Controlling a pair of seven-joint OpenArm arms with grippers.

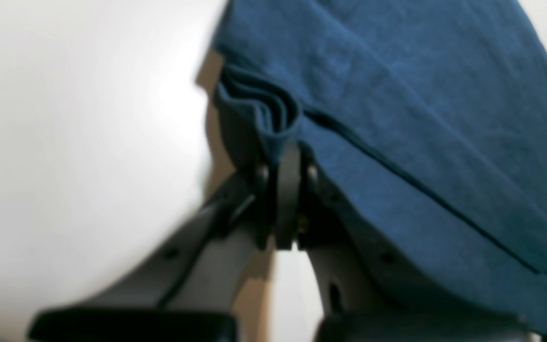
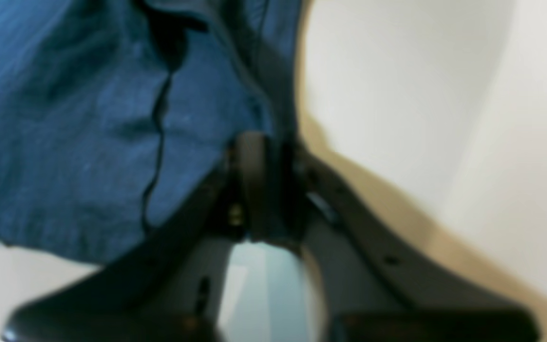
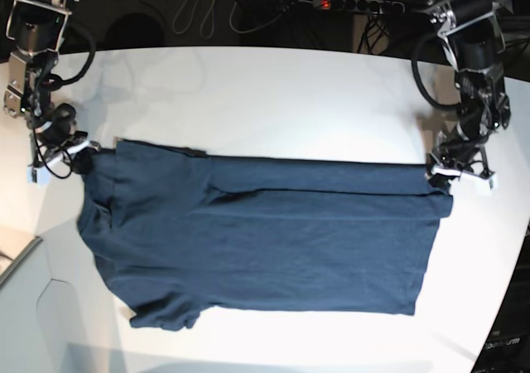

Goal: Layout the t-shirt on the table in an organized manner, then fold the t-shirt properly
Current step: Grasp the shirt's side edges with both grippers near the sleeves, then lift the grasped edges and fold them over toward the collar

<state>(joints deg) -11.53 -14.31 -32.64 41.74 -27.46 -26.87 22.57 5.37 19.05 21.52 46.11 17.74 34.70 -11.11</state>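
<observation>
**Both grippers pinch the far edge of the shirt**

Your t-shirt (image 3: 265,240) lies spread across the middle of the table (image 3: 273,91). At the shirt's far corner on the base view's right, your left gripper (image 1: 283,156) is clamped on bunched fabric. At the opposite far corner, your right gripper (image 2: 264,142) is pinched on cloth too.

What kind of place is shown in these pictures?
Probably a robotics lab: a large white matte table holds a dark navy-blue cotton t-shirt between two robot arms, with a black power strip and cables behind.
</observation>
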